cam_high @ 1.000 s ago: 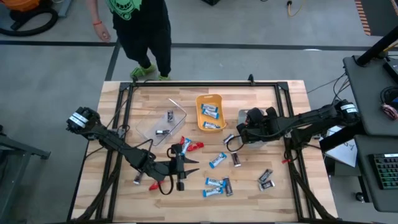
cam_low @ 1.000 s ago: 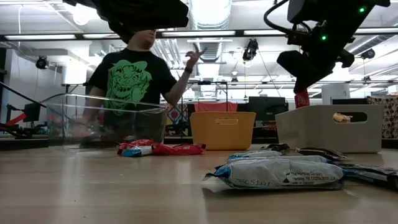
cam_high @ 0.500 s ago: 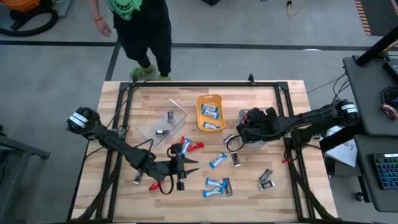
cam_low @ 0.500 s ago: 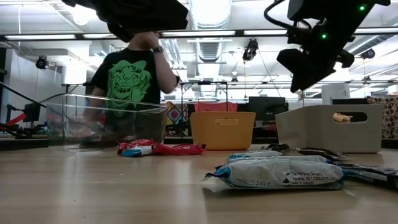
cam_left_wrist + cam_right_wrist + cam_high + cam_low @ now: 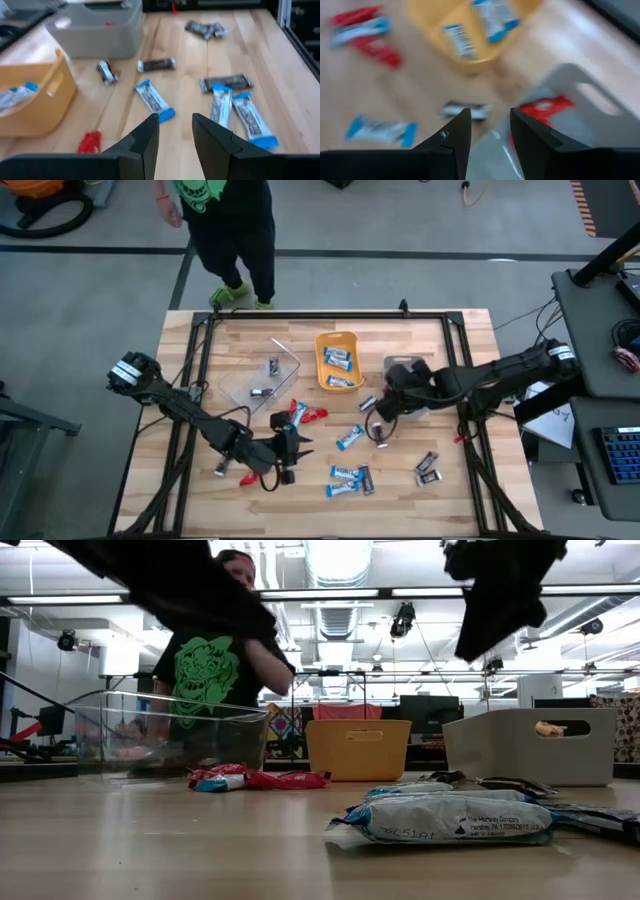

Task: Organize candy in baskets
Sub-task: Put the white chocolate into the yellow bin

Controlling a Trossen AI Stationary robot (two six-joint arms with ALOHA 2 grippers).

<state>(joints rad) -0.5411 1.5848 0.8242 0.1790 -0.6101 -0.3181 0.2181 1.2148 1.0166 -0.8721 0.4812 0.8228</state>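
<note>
Candy lies scattered over the wooden table: blue-and-white bars, red ones and dark ones. At the far side stand the clear basket, the orange basket holding blue-and-white bars, and the grey basket with a red bar inside. My left gripper hovers open over the table's near left part, a blue-and-white bar ahead of it. My right gripper is open, raised above the near left corner of the grey basket.
A person in a black shirt with a green print stands beyond the far edge. A dark bar and a red bar lie near my left arm. Black rails run along the table's sides.
My right gripper has let go of a red candy bar over the grey basket, then risen and swung toward the table's near side, turning as it went. The bar now lies in the grey basket. My left gripper has tipped further downward in place.
</note>
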